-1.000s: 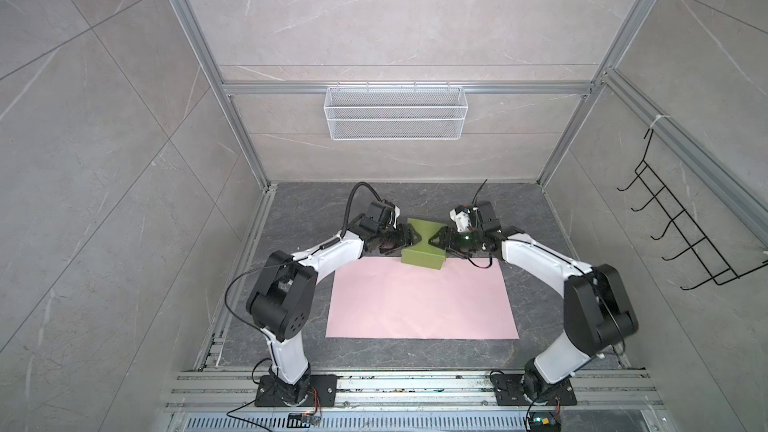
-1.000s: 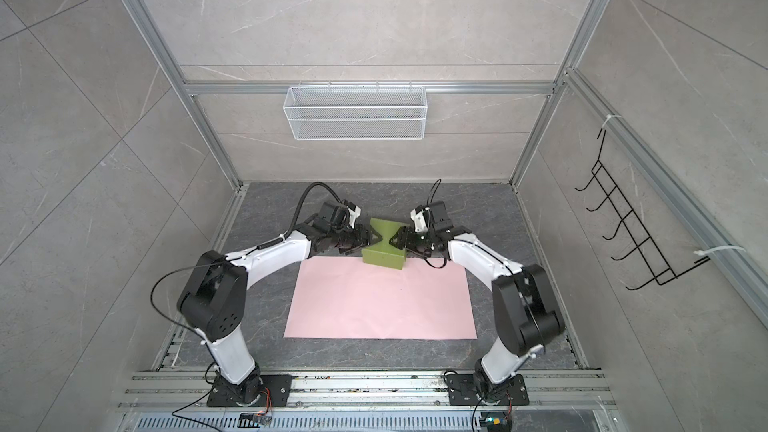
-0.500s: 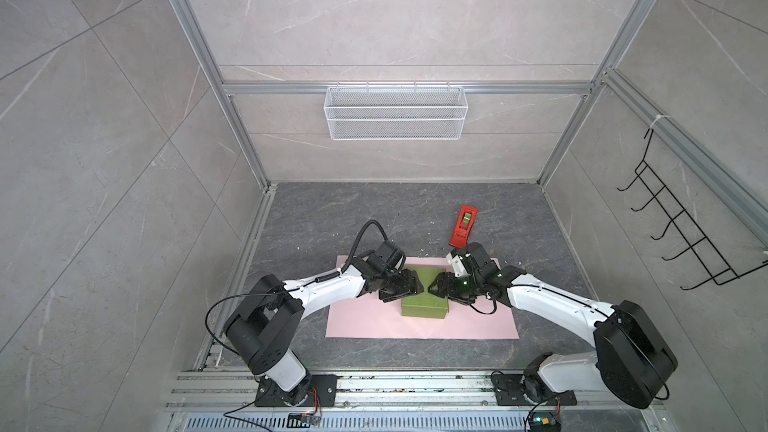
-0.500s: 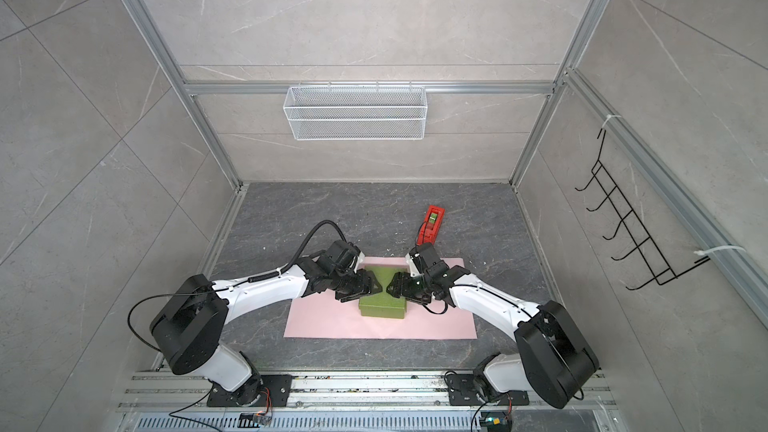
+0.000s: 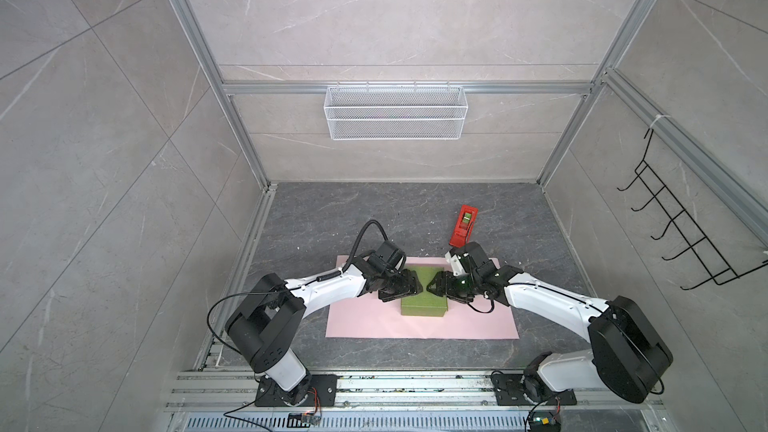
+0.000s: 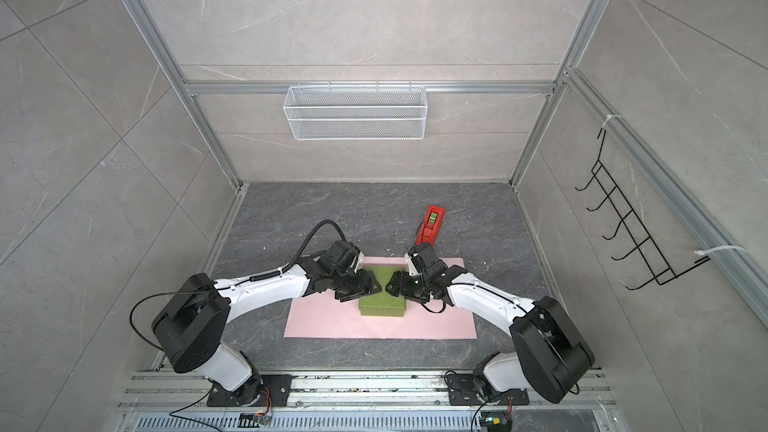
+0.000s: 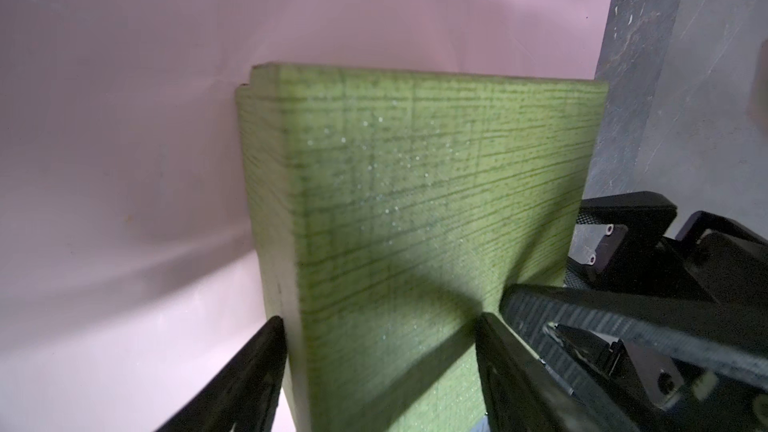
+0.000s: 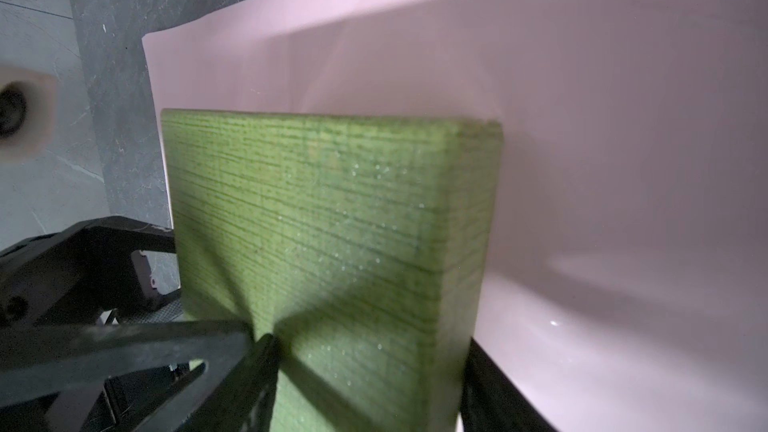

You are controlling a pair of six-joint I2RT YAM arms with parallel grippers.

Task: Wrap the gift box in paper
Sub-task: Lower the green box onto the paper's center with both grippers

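The olive-green gift box (image 5: pixel 424 305) (image 6: pixel 382 305) lies level over the middle of the pale pink paper (image 5: pixel 478 322) (image 6: pixel 436 322), which is spread flat on the dark floor. I cannot tell whether the box touches the sheet. My left gripper (image 5: pixel 409 284) (image 6: pixel 368 284) grips the box's far left corner and my right gripper (image 5: pixel 436 284) (image 6: pixel 395 284) its far right corner. In the left wrist view the left gripper (image 7: pixel 378 326) has black fingers on both sides of the gift box (image 7: pixel 415 201). The right wrist view shows the right gripper (image 8: pixel 370 347) clamped on the gift box (image 8: pixel 332 222) likewise.
A red tape dispenser (image 5: pixel 464 225) (image 6: pixel 432 226) stands on the floor just beyond the paper's far right corner, close behind my right wrist. A white wire basket (image 5: pixel 395 112) hangs on the back wall. A black hook rack (image 5: pixel 681 234) hangs on the right wall.
Both grippers carried the box from the paper's far edge, where it was tilted, toward me to the middle of the sheet. The red dispenser has come into sight behind them.
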